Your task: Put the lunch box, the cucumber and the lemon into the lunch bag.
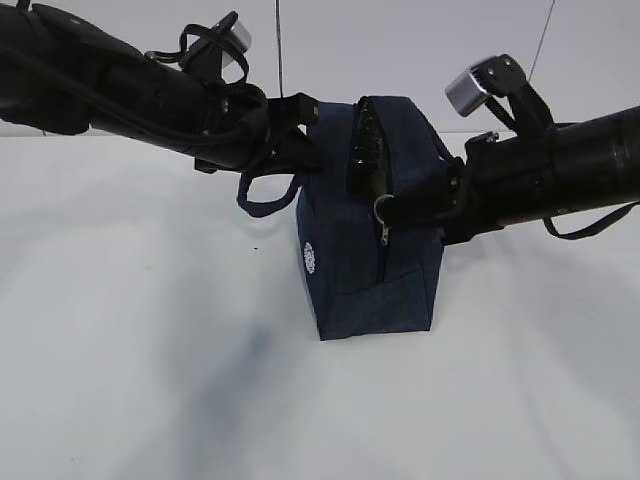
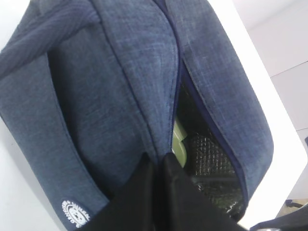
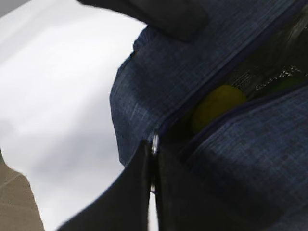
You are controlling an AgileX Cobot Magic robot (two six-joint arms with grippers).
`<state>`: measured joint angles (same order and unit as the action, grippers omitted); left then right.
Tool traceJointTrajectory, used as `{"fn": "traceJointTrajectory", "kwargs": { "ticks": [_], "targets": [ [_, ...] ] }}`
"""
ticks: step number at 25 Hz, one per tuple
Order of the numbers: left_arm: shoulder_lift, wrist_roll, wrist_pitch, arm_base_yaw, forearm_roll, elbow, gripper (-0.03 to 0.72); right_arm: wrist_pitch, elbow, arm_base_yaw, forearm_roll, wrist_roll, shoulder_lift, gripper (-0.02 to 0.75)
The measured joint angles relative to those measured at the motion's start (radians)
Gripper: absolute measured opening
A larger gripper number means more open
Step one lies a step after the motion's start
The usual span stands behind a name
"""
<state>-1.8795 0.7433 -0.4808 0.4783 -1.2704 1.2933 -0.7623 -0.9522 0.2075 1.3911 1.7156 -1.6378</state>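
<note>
Closest to the right wrist camera, the right fingers are pressed together on the silver ring pull at the end of the bag's zipper. From these fingers the open slit runs up and away along the top of the bag, and that line is the zipper's long axis, the way any closing pull would have to travel. Through the gap the lemon shows yellow just inside, near the pull, with a bit of clear plastic or glass beyond it. In the left wrist view the left fingers are pinched shut on the fabric at the left side of the slit, and a pale green corner of the lunch box lid sits in the opening just above them. No cucumber can be made out; it is probably deeper inside. On the white tabletop the bag stands upright between the two arms, the right arm holding the pull, the left bracing its left side.
</note>
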Motion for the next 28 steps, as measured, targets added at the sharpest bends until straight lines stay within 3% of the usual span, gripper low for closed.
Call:
{"fn": "traceJointTrajectory", "kwargs": {
  "ticks": [28],
  "targets": [
    [0.000,0.000,0.000,0.000,-0.085,0.000,-0.005,0.086,0.000,0.000,0.182,-0.222,0.046,0.007]
  ]
}}
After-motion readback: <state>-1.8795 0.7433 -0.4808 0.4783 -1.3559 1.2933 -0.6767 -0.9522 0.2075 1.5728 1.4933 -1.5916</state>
